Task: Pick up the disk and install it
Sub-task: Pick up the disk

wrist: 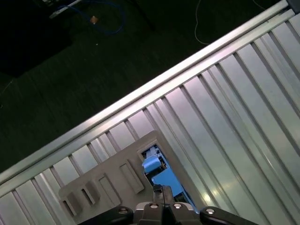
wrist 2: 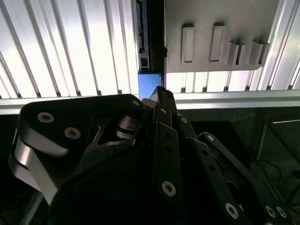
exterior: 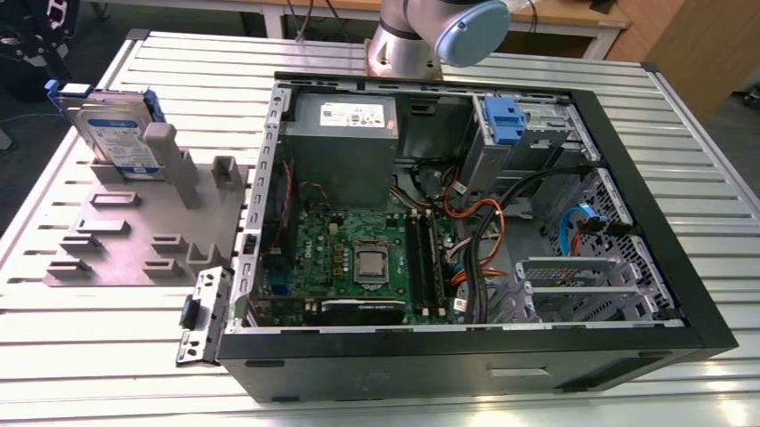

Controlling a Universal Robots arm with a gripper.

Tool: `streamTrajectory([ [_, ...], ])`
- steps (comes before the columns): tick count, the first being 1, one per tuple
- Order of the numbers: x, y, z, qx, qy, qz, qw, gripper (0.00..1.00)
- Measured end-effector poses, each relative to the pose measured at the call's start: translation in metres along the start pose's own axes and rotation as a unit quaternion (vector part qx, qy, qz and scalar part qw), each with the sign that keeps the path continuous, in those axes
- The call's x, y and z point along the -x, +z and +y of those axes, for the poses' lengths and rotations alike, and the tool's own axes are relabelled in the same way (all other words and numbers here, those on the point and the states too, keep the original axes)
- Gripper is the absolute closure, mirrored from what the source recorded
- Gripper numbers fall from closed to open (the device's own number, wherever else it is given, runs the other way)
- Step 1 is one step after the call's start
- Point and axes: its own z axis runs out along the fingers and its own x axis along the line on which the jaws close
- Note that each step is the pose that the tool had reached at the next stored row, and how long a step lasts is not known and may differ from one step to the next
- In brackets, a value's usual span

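The disk, silver with a white-and-blue label and blue side rails, stands upright in a slot of the grey fixture at the exterior view's left. In both wrist views I look down on it edge-on: the disk's blue rail sits in the grey fixture, and the disk stands in its slot. My gripper hangs above the disk, apart from it. Its dark fingers meet at the gripper tip, shut with nothing between them.
An open black computer case lies on the slatted metal table, with motherboard, cables, a grey power supply and a blue bracket in its bay. The arm's base stands behind the case. Dark floor lies past the table edge.
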Motion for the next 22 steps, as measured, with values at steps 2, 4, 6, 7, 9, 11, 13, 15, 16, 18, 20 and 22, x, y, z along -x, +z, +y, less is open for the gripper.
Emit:
streamTrajectory([
  [2,0.0000,0.0000,0.0000,0.0001,-0.008,0.0004,0.99996,0.89],
  [4,0.0000,0.0000,0.0000,0.0002,-0.019,0.0008,0.99981,0.89],
  [6,0.0000,0.0000,0.0000,0.0003,-0.033,0.0014,0.99947,0.89],
  [7,0.0000,0.0000,0.0000,0.0004,-0.040,0.0017,0.99922,0.89],
  [9,0.0000,0.0000,0.0000,0.0005,-0.054,0.0023,0.99855,0.89],
  [11,0.0000,0.0000,0.0000,0.0007,-0.065,0.0028,0.99789,0.89],
  [13,0.0000,0.0000,0.0000,0.0007,-0.069,0.0030,0.99762,0.89],
  [15,0.0000,0.0000,0.0000,0.0007,-0.069,0.0030,0.99762,0.89],
  [16,0.0000,0.0000,0.0000,0.0007,-0.069,0.0030,0.99762,0.89],
  [18,-0.0001,0.0000,0.0000,0.0007,-0.069,0.0030,0.99759,0.89],
  [20,-0.0001,0.0002,-0.0001,0.0008,-0.075,0.0033,0.99720,0.83],
  [22,-0.0001,0.0005,-0.0001,0.0009,-0.090,0.0038,0.99595,0.76],
])
